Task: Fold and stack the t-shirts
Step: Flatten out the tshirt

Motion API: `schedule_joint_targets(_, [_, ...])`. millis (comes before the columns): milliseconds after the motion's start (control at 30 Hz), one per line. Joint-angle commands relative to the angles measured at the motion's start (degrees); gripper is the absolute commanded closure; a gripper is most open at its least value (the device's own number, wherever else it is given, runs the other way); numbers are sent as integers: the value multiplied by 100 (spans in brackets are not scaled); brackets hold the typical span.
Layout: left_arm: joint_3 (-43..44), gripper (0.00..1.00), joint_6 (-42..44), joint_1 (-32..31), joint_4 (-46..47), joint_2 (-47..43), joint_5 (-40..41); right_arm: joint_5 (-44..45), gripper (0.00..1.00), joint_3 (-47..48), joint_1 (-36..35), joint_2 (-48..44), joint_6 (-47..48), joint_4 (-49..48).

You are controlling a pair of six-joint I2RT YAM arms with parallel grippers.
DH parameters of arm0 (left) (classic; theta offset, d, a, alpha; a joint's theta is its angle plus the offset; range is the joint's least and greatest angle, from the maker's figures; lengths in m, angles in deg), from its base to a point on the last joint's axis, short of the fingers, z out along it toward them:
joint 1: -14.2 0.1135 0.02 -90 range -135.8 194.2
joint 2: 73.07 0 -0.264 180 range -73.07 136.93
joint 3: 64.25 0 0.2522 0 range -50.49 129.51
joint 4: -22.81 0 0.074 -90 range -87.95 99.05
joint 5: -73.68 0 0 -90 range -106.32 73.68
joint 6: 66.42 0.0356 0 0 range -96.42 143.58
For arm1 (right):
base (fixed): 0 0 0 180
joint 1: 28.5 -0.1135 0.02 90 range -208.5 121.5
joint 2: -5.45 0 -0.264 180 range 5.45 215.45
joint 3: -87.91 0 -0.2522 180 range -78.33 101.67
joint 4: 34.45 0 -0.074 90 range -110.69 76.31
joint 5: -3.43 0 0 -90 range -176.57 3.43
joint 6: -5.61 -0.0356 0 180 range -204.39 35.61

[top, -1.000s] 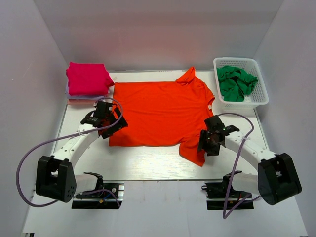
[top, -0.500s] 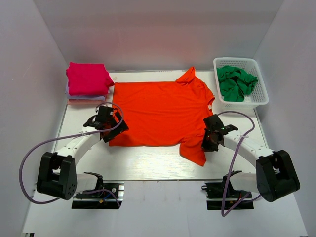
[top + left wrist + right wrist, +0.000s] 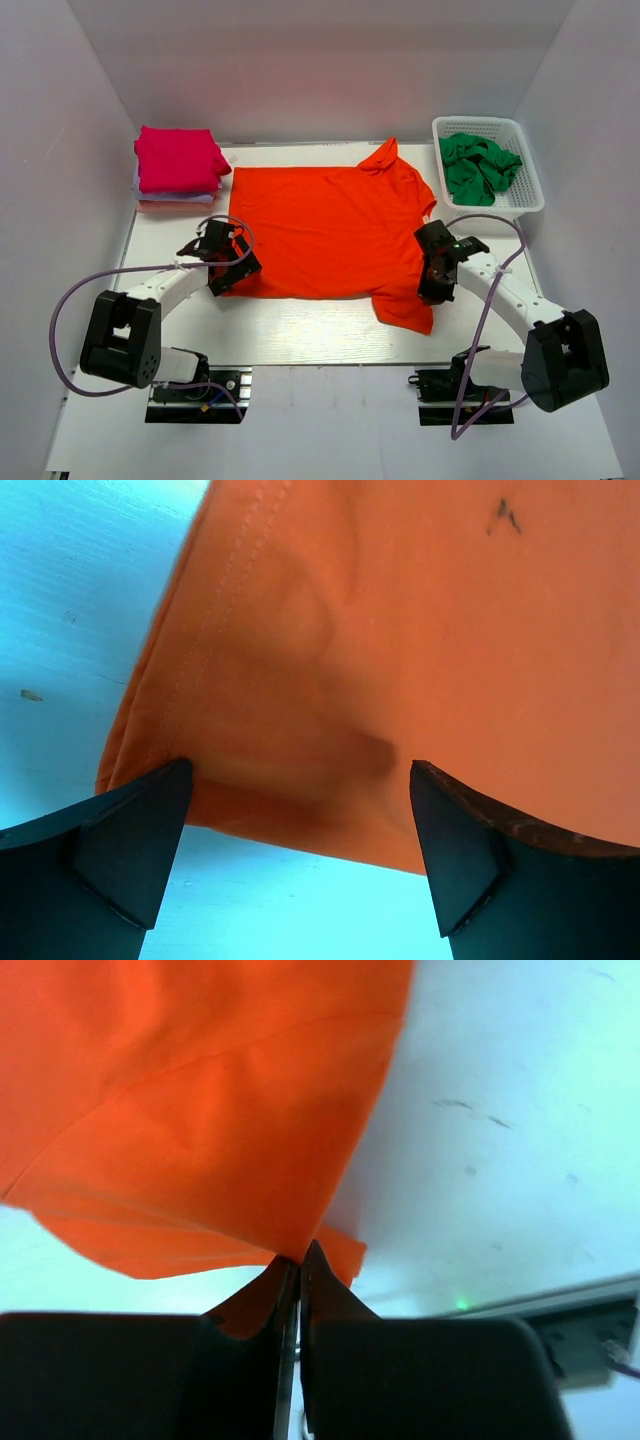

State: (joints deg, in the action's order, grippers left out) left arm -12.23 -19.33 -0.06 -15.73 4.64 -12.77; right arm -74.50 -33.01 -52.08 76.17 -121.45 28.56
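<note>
A bright orange-red t-shirt (image 3: 325,228) lies spread flat in the middle of the table, collar toward the right. My right gripper (image 3: 432,283) is shut on the cloth of its near-right sleeve (image 3: 200,1160), which hangs lifted from the pinched jaws (image 3: 298,1255). My left gripper (image 3: 228,272) is open at the shirt's near-left hem corner (image 3: 300,730), a finger on each side of the corner, the cloth lying between them on the table. A stack of folded t-shirts (image 3: 178,165), magenta on top with pale ones under it, sits at the back left.
A white basket (image 3: 522,205) at the back right holds a crumpled green t-shirt (image 3: 478,167). White walls close in the table on three sides. The arm bases and cables sit along the near edge.
The right gripper closed on the sleeve and drew it right and slightly up. The left gripper lowered toward the table at the hem corner, still open.
</note>
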Motion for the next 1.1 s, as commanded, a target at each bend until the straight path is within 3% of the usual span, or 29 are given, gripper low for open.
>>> schedule_joint_targets(0, [-91, 0, -94, -15, -88, 104, 190, 541, 94, 83, 81, 3, 6, 839])
schedule_joint_targets(167, [-38, 0, -94, -15, -142, 104, 190, 463, 56, -155, 213, 135, -144, 884])
schedule_joint_targets(267, [50, 0, -42, -15, -211, 25, -4, 506, 12, 20, 222, 144, -91, 849])
schedule_joint_targets(400, [295, 0, 11, -15, -282, -291, -188, 472, 10, 442, 222, -75, 390, 639])
schedule_joint_targets(567, [858, 0, 221, -15, -423, -591, -241, -442, 10, 671, 204, -532, 1234, -432])
schedule_joint_targets(700, [1122, 0, 328, -15, -248, -731, -241, -496, 10, 820, 204, -192, 1368, -724])
schedule_joint_targets(833, [1359, 0, 450, -15, 113, -319, -398, -171, 10, 829, 230, 363, 1219, -979])
schedule_joint_targets(1067, [2334, 0, 565, -15, 113, 1148, -277, 5, 10, 1110, 335, 1602, 1253, -1963])
